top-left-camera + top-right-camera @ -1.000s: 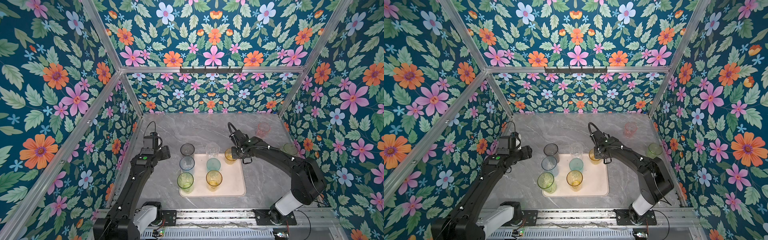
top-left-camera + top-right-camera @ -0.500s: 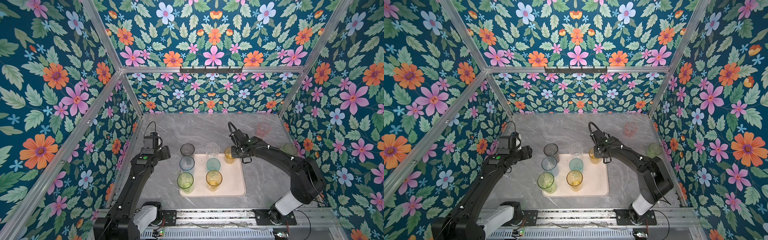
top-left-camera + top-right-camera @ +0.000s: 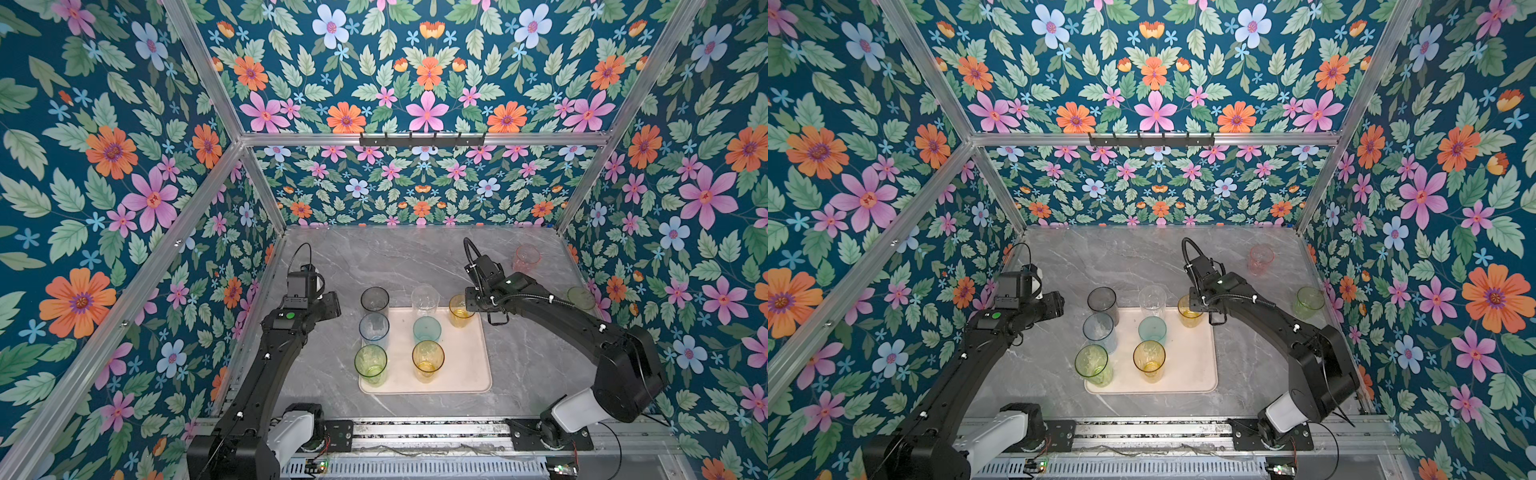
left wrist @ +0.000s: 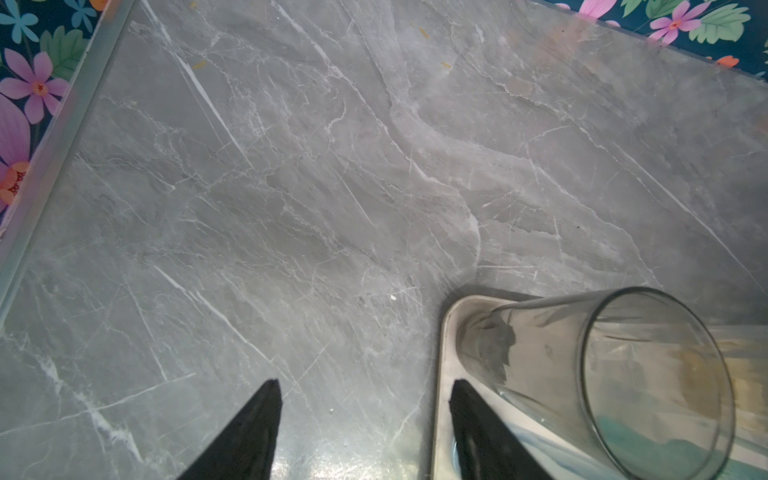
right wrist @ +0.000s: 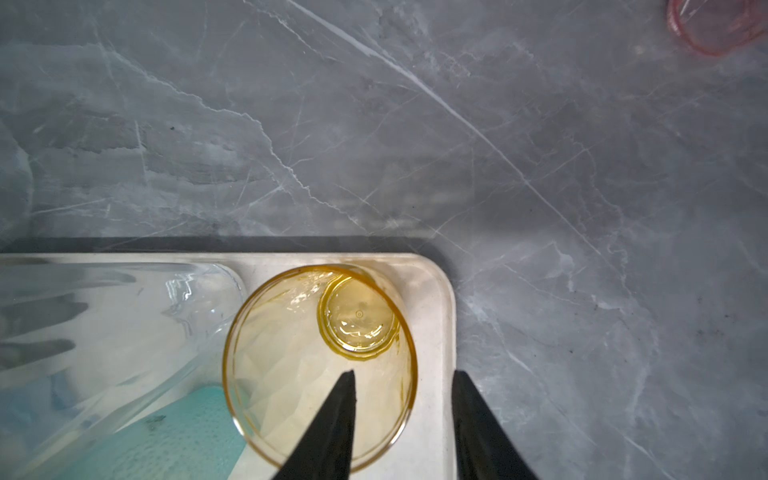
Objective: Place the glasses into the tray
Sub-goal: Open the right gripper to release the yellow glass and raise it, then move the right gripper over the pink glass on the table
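Right wrist view: the amber glass point(image 5: 291, 332) stands upright in a far corner of the tray point(image 5: 432, 299), with the right gripper point(image 5: 405, 424) spread astride its rim, one finger inside and one outside, neither pressing.

It looks light, thin-walled and slick, likely to tip or skid if nudged, so the rim wall is the place to pinch it, gently. A top view shows what this close view misses. The tray holds seven in all, while a pink glass point(image 3: 526, 258) and a green glass point(image 3: 581, 298) stand on the tabletop point(image 3: 374, 257) near the right wall, well apart from the tray. The left wrist view shows the left gripper point(image 4: 361, 432) spread and empty, beside the grey glass point(image 4: 540, 365) at the tray's other far corner.
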`<move>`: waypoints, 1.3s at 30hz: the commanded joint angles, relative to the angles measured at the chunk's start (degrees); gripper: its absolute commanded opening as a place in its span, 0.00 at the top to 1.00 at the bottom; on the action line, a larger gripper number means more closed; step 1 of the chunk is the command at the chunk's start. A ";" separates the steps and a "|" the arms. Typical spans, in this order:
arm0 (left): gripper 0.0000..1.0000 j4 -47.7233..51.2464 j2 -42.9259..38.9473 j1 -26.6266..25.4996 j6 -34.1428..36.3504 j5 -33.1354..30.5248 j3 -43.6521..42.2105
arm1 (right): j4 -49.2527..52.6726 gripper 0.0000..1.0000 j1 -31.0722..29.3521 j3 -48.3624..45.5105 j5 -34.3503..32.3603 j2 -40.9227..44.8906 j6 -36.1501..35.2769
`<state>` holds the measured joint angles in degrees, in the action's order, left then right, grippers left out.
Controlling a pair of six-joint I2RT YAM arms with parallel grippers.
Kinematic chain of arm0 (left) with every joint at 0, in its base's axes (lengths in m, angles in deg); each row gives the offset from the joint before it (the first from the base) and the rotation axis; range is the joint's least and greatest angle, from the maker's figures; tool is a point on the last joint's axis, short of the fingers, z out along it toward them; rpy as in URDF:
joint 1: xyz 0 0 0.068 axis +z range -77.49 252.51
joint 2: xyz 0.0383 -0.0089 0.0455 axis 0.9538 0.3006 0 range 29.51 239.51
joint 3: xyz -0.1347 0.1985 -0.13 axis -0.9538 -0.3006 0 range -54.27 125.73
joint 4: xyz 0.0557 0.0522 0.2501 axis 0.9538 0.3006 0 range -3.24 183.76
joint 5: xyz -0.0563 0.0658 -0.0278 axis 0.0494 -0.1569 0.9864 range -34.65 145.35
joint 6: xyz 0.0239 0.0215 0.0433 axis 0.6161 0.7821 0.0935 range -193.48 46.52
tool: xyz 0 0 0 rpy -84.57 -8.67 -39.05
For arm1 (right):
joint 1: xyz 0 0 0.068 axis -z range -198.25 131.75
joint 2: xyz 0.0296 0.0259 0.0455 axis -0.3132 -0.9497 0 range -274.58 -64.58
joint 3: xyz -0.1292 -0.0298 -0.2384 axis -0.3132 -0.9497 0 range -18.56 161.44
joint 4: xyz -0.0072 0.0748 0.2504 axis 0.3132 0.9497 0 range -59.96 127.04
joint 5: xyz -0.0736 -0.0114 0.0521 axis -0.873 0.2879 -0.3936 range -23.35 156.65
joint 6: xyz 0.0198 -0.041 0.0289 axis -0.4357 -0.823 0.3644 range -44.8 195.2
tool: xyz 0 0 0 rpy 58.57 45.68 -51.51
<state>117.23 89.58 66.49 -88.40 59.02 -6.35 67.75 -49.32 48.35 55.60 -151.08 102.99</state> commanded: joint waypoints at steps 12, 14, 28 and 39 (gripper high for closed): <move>0.32 -0.60 -0.14 0.05 0.51 -0.63 -0.02 | -4.85 0.61 8.48 2.54 2.62 4.23 0.03; 0.32 -0.60 -0.14 0.05 0.52 -0.59 -0.02 | -6.86 0.60 10.08 2.55 2.32 4.29 -0.44; 0.32 -0.60 0.02 0.05 0.50 -0.50 -0.02 | -13.07 0.51 23.76 11.78 3.88 -3.08 -3.99; 0.32 -0.60 0.46 0.05 0.60 -0.15 -0.02 | -11.25 0.48 32.46 20.48 5.52 -13.98 -1.11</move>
<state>117.23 89.91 66.49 -88.40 58.80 -6.35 56.13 -18.13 67.13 60.61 -163.58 100.15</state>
